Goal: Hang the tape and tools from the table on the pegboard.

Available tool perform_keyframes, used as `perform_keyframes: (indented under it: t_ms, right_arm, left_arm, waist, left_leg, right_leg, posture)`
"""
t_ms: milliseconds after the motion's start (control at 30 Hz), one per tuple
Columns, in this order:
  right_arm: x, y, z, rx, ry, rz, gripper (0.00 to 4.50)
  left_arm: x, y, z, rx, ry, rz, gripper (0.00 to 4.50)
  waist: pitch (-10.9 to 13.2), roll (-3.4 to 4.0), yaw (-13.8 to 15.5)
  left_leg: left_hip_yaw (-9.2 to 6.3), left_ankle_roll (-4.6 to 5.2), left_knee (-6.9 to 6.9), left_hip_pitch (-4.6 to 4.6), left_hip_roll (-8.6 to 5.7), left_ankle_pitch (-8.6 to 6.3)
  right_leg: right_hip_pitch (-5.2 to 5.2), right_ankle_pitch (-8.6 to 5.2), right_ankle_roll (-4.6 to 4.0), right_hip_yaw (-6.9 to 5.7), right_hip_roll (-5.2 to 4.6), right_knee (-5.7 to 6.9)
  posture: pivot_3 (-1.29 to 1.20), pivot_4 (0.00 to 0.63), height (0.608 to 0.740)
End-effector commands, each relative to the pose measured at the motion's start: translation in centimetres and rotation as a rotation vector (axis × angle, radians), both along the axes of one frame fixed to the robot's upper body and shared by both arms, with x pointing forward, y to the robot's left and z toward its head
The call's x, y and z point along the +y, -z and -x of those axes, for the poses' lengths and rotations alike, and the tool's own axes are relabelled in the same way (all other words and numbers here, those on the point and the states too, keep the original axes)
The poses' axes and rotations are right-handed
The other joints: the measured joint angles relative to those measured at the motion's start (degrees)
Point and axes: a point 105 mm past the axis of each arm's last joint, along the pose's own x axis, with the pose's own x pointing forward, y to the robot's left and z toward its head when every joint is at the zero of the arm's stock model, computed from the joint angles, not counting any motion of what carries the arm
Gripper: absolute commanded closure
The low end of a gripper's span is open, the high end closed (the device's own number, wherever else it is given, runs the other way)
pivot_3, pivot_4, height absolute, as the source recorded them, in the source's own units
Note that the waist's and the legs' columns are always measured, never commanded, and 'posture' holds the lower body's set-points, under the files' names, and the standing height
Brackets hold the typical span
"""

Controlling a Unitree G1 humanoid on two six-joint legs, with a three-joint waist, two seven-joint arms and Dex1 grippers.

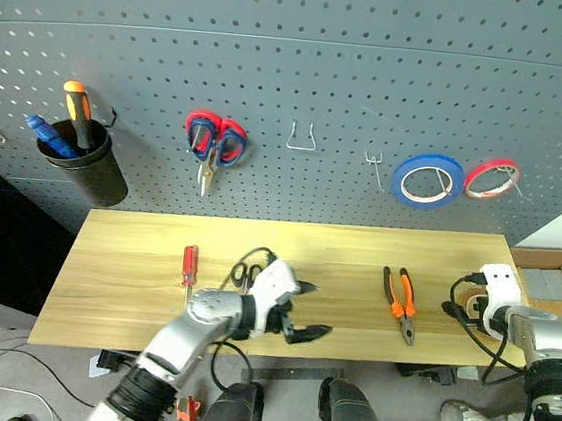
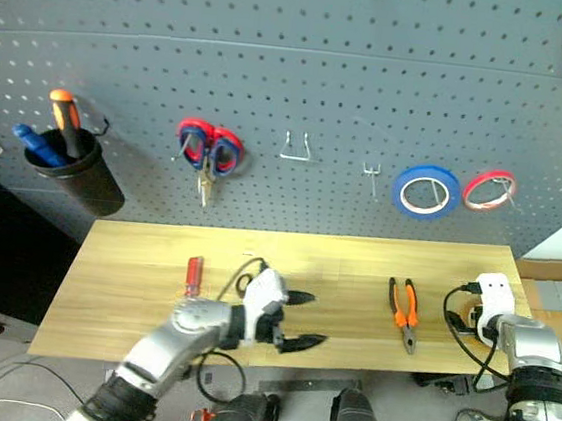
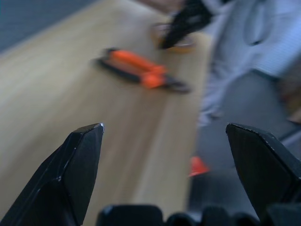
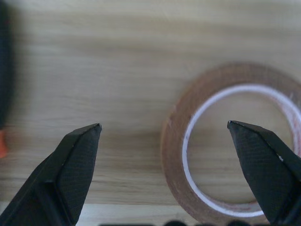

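The tape (image 4: 225, 141), a thin flat ring with a tan body and a pale inner rim, is being seen lying on the table (image 1: 133, 275) at its right end, right of the orange-and-black pliers (image 1: 401, 302). It is being straddled loosely by the right gripper (image 4: 164, 136), whose jaws are spread wide and grasping nothing. The left gripper (image 1: 306, 309) is likewise being held released over the table's middle, left of the pliers.
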Motion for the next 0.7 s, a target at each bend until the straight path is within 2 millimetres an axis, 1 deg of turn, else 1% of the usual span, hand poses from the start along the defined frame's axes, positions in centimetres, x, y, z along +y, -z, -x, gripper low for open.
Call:
perform_keyframes:
  t_ms: [33, 100, 167, 200, 300, 467, 500, 600, 633, 700]
  right_arm:
    - [-0.4, -0.1, -0.1, -0.021, 0.064, -0.040, 0.00]
    - [-0.3, 0.6, 0.1, -0.006, 0.089, -0.053, 0.00]
    - [0.0, 1.3, 0.4, 0.005, 0.119, -0.087, 0.00]
    - [0.1, 1.7, 0.6, 0.009, 0.136, -0.102, 0.19]
    - [0.1, 2.6, 1.0, 0.015, 0.176, -0.121, 0.94]
    - [0.0, 3.0, 1.4, 0.009, 0.201, -0.123, 2.73]
    - [-0.3, 2.9, 1.5, 0.001, 0.203, -0.112, 3.02]
    - [-0.7, 2.7, 1.8, -0.020, 0.203, -0.091, 4.08]
    - [-0.9, 2.6, 2.0, -0.024, 0.204, -0.079, 4.36]
    - [-0.9, 1.9, 2.5, -0.042, 0.177, -0.047, 4.40]
  left_arm:
    - [-0.6, -0.1, 0.9, -0.034, 0.044, -0.030, 0.07]
    - [-0.6, 0.1, 1.4, -0.041, 0.056, -0.045, 0.07]
    - [-0.6, 0.0, 1.4, -0.040, 0.043, -0.042, 0.07]
    - [-0.5, 0.0, 1.4, -0.040, 0.038, -0.040, 0.03]
    - [-0.1, -0.3, 1.2, -0.049, 0.030, -0.046, 0.00]
    - [0.4, -0.9, 0.5, -0.073, 0.024, -0.050, 0.00]
    - [0.4, -1.3, 0.1, -0.081, 0.020, -0.042, 0.00]
    - [0.3, -2.3, -1.0, -0.102, 0.008, -0.010, 0.00]
    - [0.2, -2.6, -1.3, -0.104, 0.006, 0.002, 0.00]
    - [0.2, -3.2, -2.2, -0.118, -0.015, 0.029, 0.00]
  waist:
    - [0.2, -0.03, -0.1]
    - [0.4, -0.05, -0.3]
    - [0.6, -0.17, -0.4]
    - [0.6, -0.24, -0.4]
    - [0.7, -0.43, -0.4]
    - [0.7, -0.44, -0.4]
    - [0.7, -0.44, -0.4]
    - [0.7, -0.44, -0.3]
    - [0.7, -0.43, -0.3]
    - [0.6, -0.37, -0.2]
  left_leg:
    - [0.00, 0.00, 0.00, 0.00, 0.01, 0.00]
    - [0.01, 0.01, 0.00, 0.00, 0.03, 0.00]
    - [0.07, 0.01, 0.01, 0.02, 0.04, 0.00]
    - [0.08, 0.01, 0.02, 0.02, 0.04, 0.00]
    - [0.06, 0.02, 0.06, 0.02, 0.04, 0.01]
    - [0.06, 0.02, 0.12, 0.07, 0.04, 0.01]
    - [0.07, 0.02, 0.12, 0.07, 0.04, 0.01]
    - [0.06, 0.01, 0.12, 0.06, 0.04, 0.01]
    - [0.06, 0.01, 0.13, 0.06, 0.03, 0.01]
    - [0.06, 0.01, 0.13, 0.05, 0.01, 0.01]
  right_leg:
    - [0.00, 0.00, 0.00, -0.01, 0.00, 0.02]
    - [0.00, -0.01, 0.01, -0.02, 0.01, 0.02]
    - [0.00, -0.01, 0.02, 0.02, 0.01, 0.00]
    - [0.00, -0.01, 0.02, 0.03, 0.01, -0.01]
    - [0.04, 0.01, 0.07, 0.02, 0.01, -0.05]
    - [0.11, 0.03, 0.20, 0.01, 0.02, -0.06]
    - [0.11, 0.04, 0.19, 0.01, 0.02, -0.05]
    - [0.11, 0.07, 0.21, 0.01, 0.03, -0.06]
    - [0.11, 0.09, 0.23, 0.00, 0.03, -0.06]
    - [0.11, 0.11, 0.28, 0.00, 0.03, -0.06]
  posture:
    - [-0.12, 0.321, 0.740]
    - [-0.12, 0.322, 0.740]
    - [-0.12, 0.320, 0.740]
    - [-0.12, 0.317, 0.740]
    - [-0.11, 0.312, 0.740]
    - [-0.13, 0.298, 0.740]
    - [-0.13, 0.298, 0.740]
    - [-0.17, 0.279, 0.740]
    - [-0.18, 0.275, 0.740]
    - [-0.20, 0.266, 0.740]
